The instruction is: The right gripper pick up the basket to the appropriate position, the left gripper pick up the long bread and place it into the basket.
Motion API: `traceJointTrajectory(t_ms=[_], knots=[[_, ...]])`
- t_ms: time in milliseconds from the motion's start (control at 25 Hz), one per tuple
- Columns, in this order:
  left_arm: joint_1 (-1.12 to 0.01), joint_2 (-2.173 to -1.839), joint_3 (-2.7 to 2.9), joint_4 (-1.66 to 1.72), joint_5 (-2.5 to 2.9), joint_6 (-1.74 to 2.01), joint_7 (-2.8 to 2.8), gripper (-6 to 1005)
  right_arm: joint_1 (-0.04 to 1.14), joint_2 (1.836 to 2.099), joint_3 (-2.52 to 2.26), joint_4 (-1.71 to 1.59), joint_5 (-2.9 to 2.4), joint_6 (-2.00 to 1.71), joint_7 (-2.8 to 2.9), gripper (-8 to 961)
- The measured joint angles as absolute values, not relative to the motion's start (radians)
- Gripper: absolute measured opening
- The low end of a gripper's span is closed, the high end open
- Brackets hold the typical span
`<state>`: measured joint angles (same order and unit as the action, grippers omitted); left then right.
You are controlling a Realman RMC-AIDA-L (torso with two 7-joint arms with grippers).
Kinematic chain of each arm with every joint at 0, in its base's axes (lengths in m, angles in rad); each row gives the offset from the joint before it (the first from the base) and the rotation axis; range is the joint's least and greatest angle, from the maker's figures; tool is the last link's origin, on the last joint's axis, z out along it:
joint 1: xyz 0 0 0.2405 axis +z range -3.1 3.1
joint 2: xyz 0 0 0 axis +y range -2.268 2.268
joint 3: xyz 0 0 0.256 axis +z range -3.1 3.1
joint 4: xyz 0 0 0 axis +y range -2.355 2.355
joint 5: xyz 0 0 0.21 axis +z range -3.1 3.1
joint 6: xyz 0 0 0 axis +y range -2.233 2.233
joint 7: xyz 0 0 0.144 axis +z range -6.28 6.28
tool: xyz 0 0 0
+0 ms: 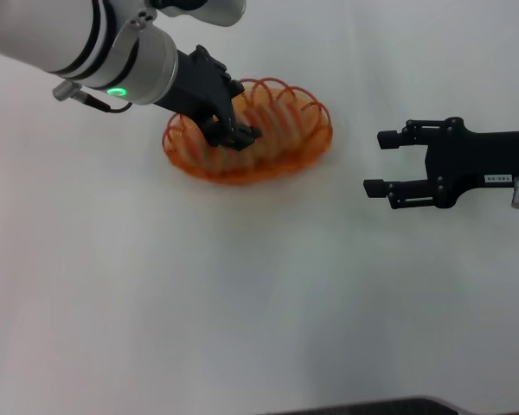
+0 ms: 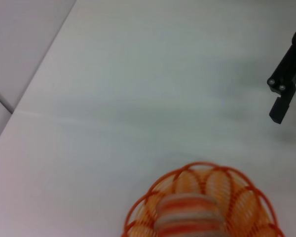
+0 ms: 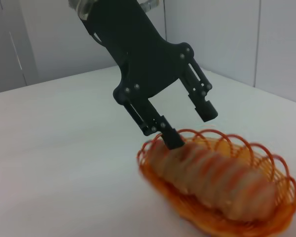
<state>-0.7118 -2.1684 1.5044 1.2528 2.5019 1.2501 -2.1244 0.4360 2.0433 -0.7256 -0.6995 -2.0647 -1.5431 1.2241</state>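
Left gripper [image 1: 233,131] over the left end of the basket [image 1: 316,143], 2 fingers spread, 1 fingertip [image 3: 171,139] touching or just above the long bread [image 3: 214,180], nothing pinched; long bread lying lengthwise inside the orange wire basket, basket resting on the white table [image 1: 242,303]; right gripper [image 1: 382,162] parked well to the right, fingers spread, holding nothing. Risk: snagging a rim loop or dragging the loaf during lift-out, tipping the basket; cause: fingertip low beside the rim.
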Motion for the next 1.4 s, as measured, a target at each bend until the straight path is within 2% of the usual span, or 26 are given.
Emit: traceJointTrajectory(t_ms=[80,280,680,1000,1320,1400], knots=[[-0.708,-2.169,1.503,1.253,2.502,1.246,-2.125,453,0.437,2.043,-0.724,-0.699,-2.065,-1.543,1.225,809],[-0.687,-2.168,1.472,1.27,2.474,1.251,-2.127,690,0.438,2.043,-0.718,-0.699,-2.063,-1.543,1.227,809],[-0.515,-2.165,1.238,1.232,2.134,1.255,-1.987,687,0.445,2.044,-0.698,-0.699,-2.056,-1.54,1.229,808],[-0.393,-2.16,1.009,1.054,1.933,1.47,-1.685,689,0.444,2.044,-0.691,-0.699,-2.055,-1.546,1.229,809],[-0.35,-2.116,0.863,0.847,1.942,1.594,-1.522,690,0.433,2.043,-0.69,-0.691,-2.061,-1.536,1.221,808],[-0.336,-2.113,0.851,0.826,1.941,1.596,-1.491,690,0.43,2.044,-0.691,-0.691,-2.061,-1.535,1.22,808]])
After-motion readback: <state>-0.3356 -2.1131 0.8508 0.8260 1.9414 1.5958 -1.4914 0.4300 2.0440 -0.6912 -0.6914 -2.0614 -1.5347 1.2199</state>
